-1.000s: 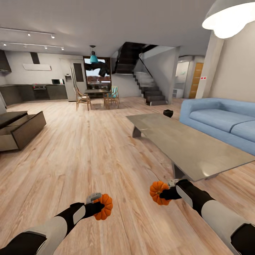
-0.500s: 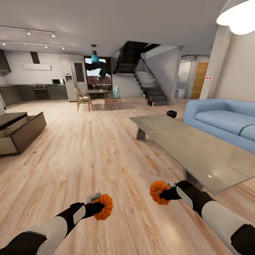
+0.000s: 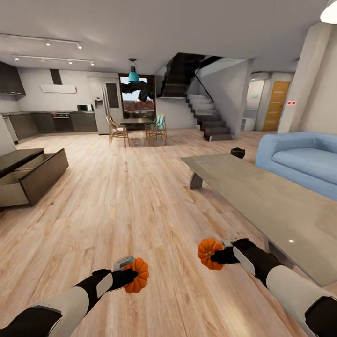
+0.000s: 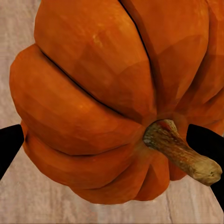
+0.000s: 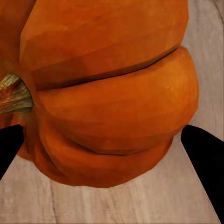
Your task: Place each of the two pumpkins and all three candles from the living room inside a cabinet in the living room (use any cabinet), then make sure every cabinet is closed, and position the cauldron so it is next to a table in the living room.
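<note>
Left gripper, at 7 o'clock in the head view, has its jaws clamped on one pumpkin, held clear above the wooden floor. In the left wrist view that pumpkin sits between both dark fingertips, its stem pointing to the lower right.

Right gripper, at 5 o'clock, has its jaws closed round the second pumpkin, also off the floor. In the right wrist view this pumpkin spans the gap between the fingers.

Cabinet stands at 9 o'clock with one drawer slid out. Table runs from 2 to 4 o'clock, beside the blue sofa. Cauldron sits on the floor just beyond the table's far end, at 2 o'clock.
</note>
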Controlling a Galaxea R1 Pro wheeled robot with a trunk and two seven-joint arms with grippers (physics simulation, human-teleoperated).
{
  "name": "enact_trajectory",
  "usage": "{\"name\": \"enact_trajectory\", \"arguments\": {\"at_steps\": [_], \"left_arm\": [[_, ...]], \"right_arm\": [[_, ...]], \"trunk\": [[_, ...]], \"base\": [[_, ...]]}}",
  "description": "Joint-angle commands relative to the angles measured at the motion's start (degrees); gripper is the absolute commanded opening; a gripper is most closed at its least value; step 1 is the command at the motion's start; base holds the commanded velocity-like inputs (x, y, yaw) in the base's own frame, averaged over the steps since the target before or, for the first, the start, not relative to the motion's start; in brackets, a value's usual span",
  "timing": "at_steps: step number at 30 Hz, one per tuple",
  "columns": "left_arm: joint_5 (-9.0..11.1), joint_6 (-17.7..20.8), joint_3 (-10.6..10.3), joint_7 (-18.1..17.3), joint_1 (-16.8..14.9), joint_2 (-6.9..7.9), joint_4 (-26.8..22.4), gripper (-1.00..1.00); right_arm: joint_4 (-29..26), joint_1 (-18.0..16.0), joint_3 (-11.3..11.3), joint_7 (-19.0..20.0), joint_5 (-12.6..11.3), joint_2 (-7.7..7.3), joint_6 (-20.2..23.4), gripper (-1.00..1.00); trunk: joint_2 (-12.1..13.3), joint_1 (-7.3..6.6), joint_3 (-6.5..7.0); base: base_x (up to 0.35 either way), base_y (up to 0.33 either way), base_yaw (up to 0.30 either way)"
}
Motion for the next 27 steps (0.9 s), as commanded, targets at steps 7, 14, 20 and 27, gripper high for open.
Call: {"name": "enact_trajectory", "arguments": {"at_steps": [7,14,20,27], "left_arm": [[0.7,-2.5,-0.2,-0.1,-0.1,0.00,0.9,-1.00],[0.7,-2.9,-0.2,-0.1,-0.1,0.00,1.2,-1.00],[0.7,-2.9,-0.2,0.0,-0.1,0.00,1.3,-1.00],[0.7,-2.9,-0.2,0.0,-0.1,-0.08,1.3,-1.00]], "right_arm": [[-0.1,0.0,0.2,0.2,0.2,-0.07,0.2,-1.00],[-0.1,0.0,0.2,0.2,0.2,-0.07,0.2,-1.00],[-0.1,0.0,0.2,0.2,0.2,-0.07,0.2,-1.00],[-0.1,0.0,0.2,0.2,0.2,-0.07,0.2,-1.00]], "trunk": [[0.0,0.02,-0.05],[0.0,0.02,-0.05],[0.0,0.02,-0.05],[0.0,0.02,-0.30]], "base": [[0.335,0.001,0.281],[0.337,0.000,0.278],[0.337,0.000,0.071],[0.337,0.000,0.133]]}}
